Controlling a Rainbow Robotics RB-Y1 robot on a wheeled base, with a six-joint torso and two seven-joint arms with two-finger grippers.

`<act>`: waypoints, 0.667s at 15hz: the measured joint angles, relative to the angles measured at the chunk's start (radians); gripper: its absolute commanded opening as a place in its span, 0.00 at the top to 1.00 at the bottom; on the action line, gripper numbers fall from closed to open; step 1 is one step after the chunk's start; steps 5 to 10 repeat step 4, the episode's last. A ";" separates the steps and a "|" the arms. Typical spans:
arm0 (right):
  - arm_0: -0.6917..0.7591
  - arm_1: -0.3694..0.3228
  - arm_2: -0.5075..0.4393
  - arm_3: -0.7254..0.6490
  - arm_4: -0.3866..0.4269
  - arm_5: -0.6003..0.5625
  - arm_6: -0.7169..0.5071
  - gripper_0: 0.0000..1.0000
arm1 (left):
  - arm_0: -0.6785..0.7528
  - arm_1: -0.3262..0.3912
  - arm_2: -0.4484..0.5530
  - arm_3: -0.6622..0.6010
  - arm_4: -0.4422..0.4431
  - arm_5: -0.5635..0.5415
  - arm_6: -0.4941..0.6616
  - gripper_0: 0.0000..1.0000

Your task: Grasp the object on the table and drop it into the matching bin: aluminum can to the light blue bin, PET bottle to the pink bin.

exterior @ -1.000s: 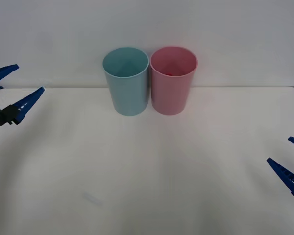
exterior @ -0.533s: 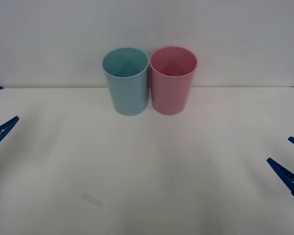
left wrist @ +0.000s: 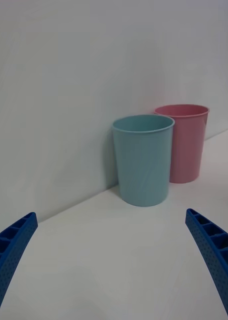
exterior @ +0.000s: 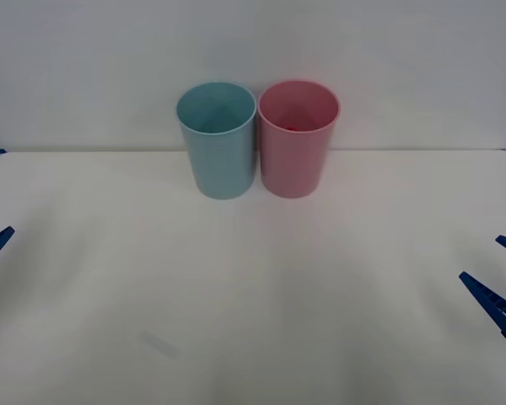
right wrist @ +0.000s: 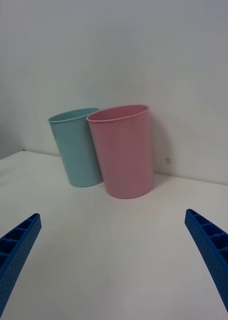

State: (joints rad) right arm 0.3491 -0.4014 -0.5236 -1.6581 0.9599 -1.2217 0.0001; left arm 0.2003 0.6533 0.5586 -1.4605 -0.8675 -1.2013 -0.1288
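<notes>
Your PET bottle [exterior: 292,126] shows as a red speck inside the pink bin [exterior: 298,139], light and slippery if regrasped at its waist, while the left gripper [left wrist: 111,260] and right gripper [right wrist: 114,260] hang wide, empty.

Bench [exterior: 253,321]: runs wide before the robot, reaching back to a wall [exterior: 405,67] that stands behind it.
Light blue bin [exterior: 217,139]: upright at the back middle of the bench, just before the wall, on the robot's left of its partner.
Pink bin [exterior: 298,137]: upright just beside the light blue bin on its right, the two sides touching or nearly so; something small lies inside, too hidden to tell.
Left pincer [left wrist: 114,260]: at the bench's left edge, nearer the robot than the bins, well apart from them, fingers spread.
Right pincer [right wrist: 114,255]: at the bench's right edge, likewise forward of the bins, fingers spread.
</notes>
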 measured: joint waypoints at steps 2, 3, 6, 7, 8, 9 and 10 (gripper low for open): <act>0.000 0.000 0.000 0.000 0.000 0.000 0.000 0.00 | 0.009 0.004 -0.004 0.000 0.003 -0.001 0.001 0.00; 0.000 0.000 0.000 0.000 0.000 0.000 0.000 0.00 | 0.010 0.006 -0.007 0.000 0.003 0.000 0.002 0.00; 0.000 0.000 0.000 0.000 0.000 0.000 0.000 0.00 | 0.011 0.006 -0.010 0.000 0.002 0.004 0.003 0.00; 0.000 0.000 0.000 0.000 0.000 0.000 0.000 0.00 | 0.011 0.006 -0.010 0.000 0.002 0.004 0.003 0.00; 0.000 0.000 0.000 0.000 0.000 0.000 0.000 0.00 | 0.011 0.006 -0.010 0.000 0.002 0.004 0.003 0.00; 0.000 0.000 0.000 0.000 0.000 0.000 0.000 0.00 | 0.011 0.006 -0.010 0.000 0.002 0.004 0.003 0.00; 0.000 0.000 0.000 0.000 0.000 0.000 0.000 0.00 | 0.011 0.006 -0.010 0.000 0.002 0.004 0.003 0.00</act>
